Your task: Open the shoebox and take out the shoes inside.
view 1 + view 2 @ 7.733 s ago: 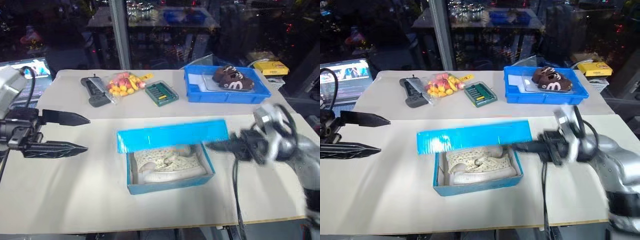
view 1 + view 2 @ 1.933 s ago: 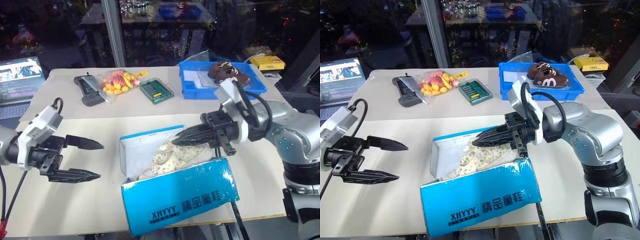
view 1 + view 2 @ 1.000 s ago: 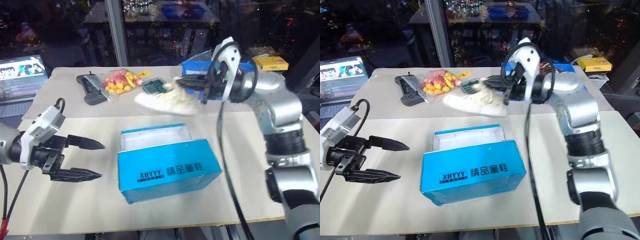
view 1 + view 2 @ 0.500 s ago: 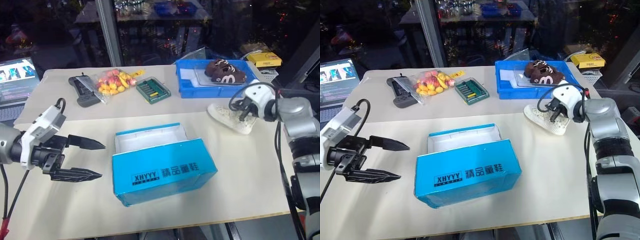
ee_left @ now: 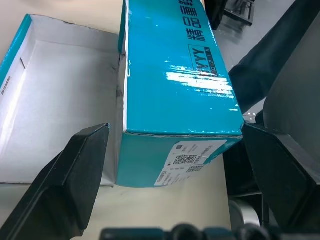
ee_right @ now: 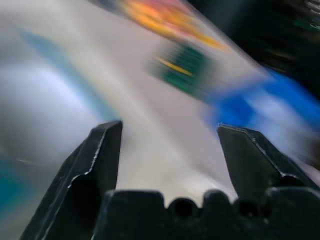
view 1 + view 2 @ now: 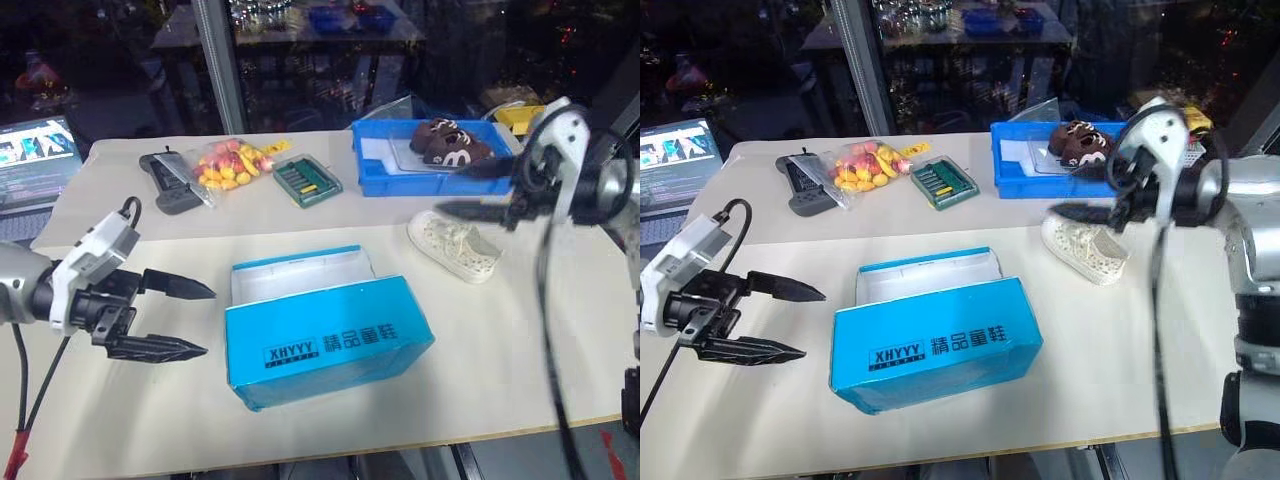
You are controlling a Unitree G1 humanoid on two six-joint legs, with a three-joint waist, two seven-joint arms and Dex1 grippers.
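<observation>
The shoebox [image 7: 325, 325] stands near the front edge of the surface; one shoe [image 7: 455, 248] lies toward the right edge. Both the left gripper [image 7: 180, 317] and right gripper [image 7: 455, 190] are spread (empty). A careless reach risks pushing the box over the edge.

The shoebox [image 7: 330, 340] carries a thin black frame on its blue face, printed "XHYYY" in black with a line of finer print below it (too small to read). Beside the frame stand four Chinese characters, "精品童鞋". In the left wrist view, a white sticker [image 5: 189, 156] on the box end bears a QR code and unreadable small print.
</observation>
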